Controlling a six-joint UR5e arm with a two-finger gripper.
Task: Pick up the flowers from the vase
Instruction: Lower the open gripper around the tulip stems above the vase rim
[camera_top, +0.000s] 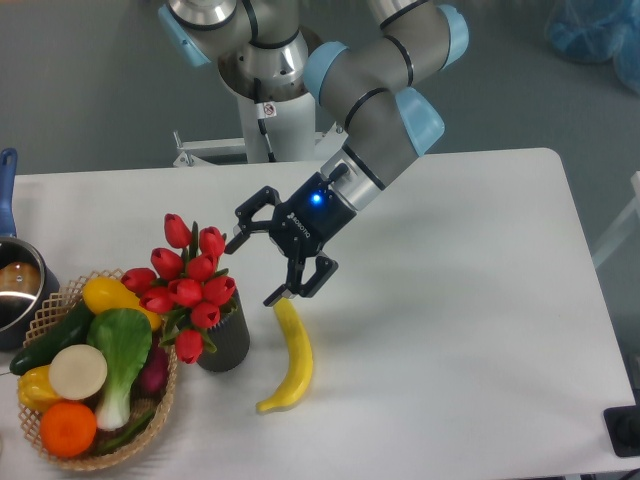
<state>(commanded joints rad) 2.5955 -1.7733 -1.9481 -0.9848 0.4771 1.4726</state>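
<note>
- Reaching for the flowers (188, 278) is the step in hand, and the bunch is not yet held: it stands in the vase (225, 338) near the left of the table (470, 330), just right of the basket (60, 440), the red buds spreading wider than the vase mouth.
- Closing on the bunch well means, in my judgement, coming in low enough to take the stems or the tight middle of the buds, not one loose outer bud (a single bud would likely slip or bend away).
- Lifting should then go straight up out of the vase; a sideways pull could tip the vase, which looks light and is steadied by nothing.
- Steering clear of the banana (290, 352) matters too, since it lies just right of the vase with its top end right under the lower finger (whether they touch I cannot tell).
- The arm (375, 105) slants down from the top centre toward the bunch.
- The gripper (255, 268) hangs just right of the upper buds, tilted toward them, its jaws spread wide.
- It holds nothing; the upper finger's tip sits very near the rightmost top bud, and I cannot tell whether they touch.
</note>
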